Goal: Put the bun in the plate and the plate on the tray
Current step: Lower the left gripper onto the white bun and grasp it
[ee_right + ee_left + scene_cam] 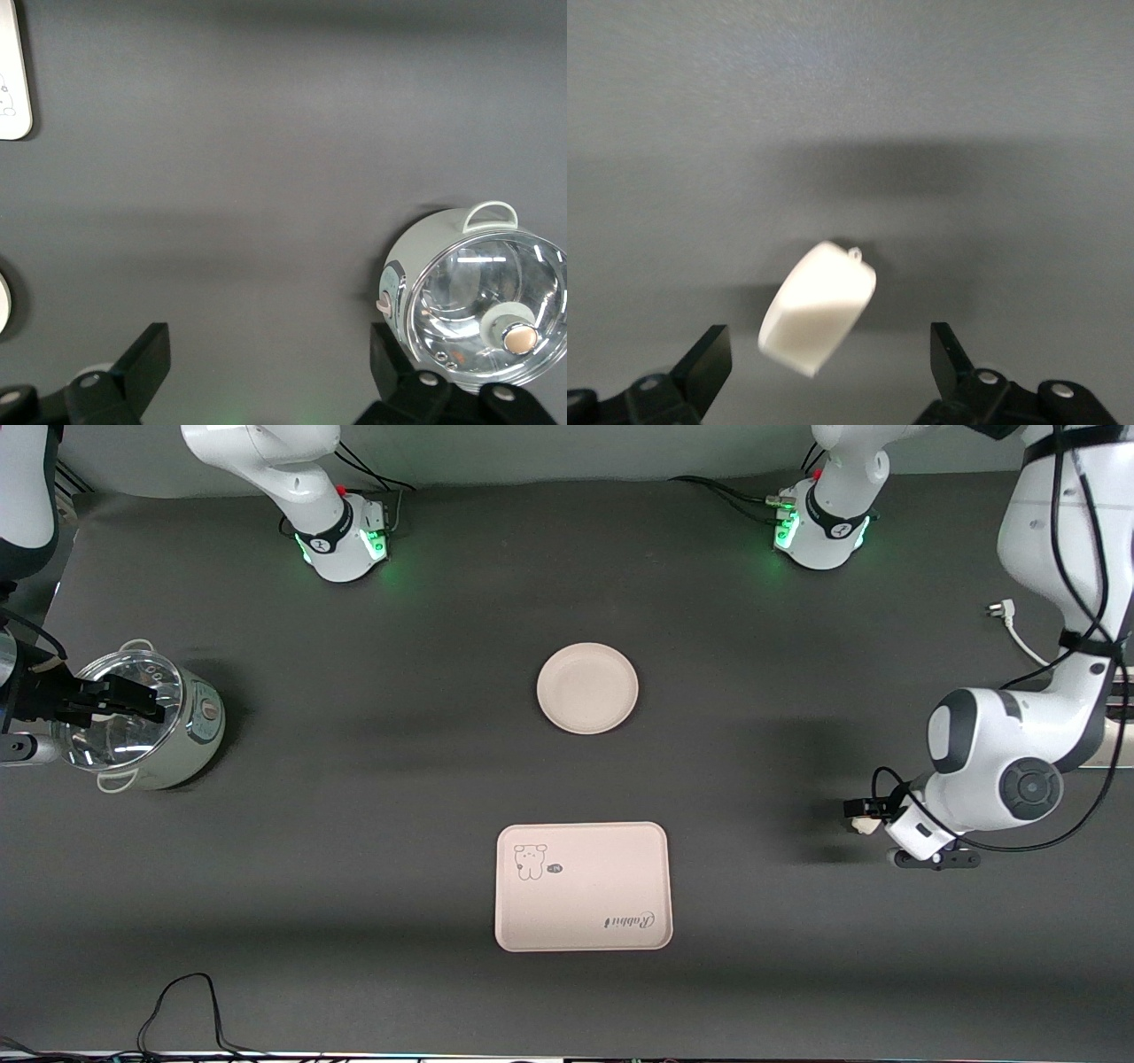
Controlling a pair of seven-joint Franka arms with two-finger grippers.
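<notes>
The left hand (864, 819), fingers spread, hung over the bun (861, 825) on the dark surface (354, 868) at frame right; it should descend squarely before pinching. Plate (587, 688) centre, tray (582, 887) below. Right hand (133, 700), spread, waited over the cooker (168, 726).

"Rabbit" script on the tray (582, 886), beside a cartoon animal.

Front view: high, across the counter (354, 735), facing the arm bases, whole scene. Left wrist view: close, looking down past the left claw (828, 372) at bun (818, 305). Right wrist view: higher, looking down; shares pot (478, 301) (146, 722) and tray (12, 80) (582, 886) with front.
</notes>
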